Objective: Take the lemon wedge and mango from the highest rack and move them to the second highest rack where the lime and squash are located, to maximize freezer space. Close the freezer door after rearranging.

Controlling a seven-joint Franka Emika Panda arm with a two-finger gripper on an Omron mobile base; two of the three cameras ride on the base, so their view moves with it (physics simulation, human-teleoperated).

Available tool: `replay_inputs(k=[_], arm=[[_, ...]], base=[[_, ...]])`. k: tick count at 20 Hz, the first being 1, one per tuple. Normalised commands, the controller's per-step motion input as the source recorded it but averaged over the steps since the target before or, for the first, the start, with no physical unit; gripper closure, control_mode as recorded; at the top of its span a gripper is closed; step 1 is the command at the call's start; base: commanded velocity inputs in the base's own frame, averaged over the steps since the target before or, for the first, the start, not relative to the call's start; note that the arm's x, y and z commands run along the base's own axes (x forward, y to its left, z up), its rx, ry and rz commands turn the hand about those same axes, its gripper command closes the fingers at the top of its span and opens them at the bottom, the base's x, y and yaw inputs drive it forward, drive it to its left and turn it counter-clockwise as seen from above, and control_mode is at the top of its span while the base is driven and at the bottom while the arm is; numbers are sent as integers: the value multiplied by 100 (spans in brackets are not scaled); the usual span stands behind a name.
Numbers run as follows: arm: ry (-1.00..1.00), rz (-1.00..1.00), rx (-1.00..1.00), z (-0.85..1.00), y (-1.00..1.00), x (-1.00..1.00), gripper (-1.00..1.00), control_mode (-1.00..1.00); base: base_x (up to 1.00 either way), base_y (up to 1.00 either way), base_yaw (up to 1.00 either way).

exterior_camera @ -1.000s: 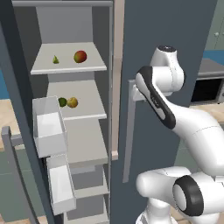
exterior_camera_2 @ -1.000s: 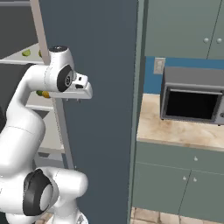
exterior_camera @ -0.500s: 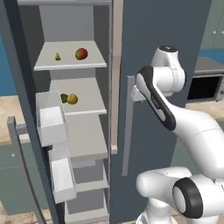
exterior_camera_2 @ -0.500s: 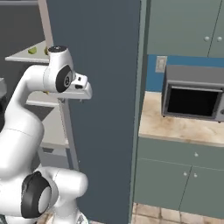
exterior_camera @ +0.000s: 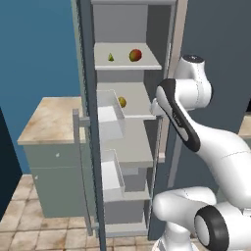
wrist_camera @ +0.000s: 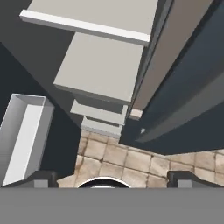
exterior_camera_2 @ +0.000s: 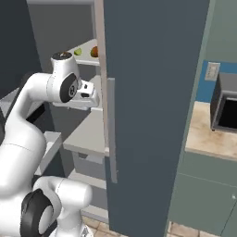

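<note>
Now, your readout:
Gripper: fingers apart, nothing held.
Highest rack: lemon wedge at 9 o'clock of mango.

Open cabinet front, reachable between freezer door on the left and closed dark panel on the right. Door bins jut into the left side of the opening. Bare room on highest rack beside mango.
</note>
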Motion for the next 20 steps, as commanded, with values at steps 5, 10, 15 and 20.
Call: replay_inputs(k=[5, 10, 15, 20], arm=[[0, 0, 0, 0, 0, 0, -100, 100], [0, 0, 0, 0, 0, 0, -100, 100], [0, 0, 0, 0, 0, 0, -100, 100], [0, 0, 0, 0, 0, 0, -100, 100]], base=[[23, 11, 26], [23, -2, 0], [50, -9, 9], [57, -37, 7]])
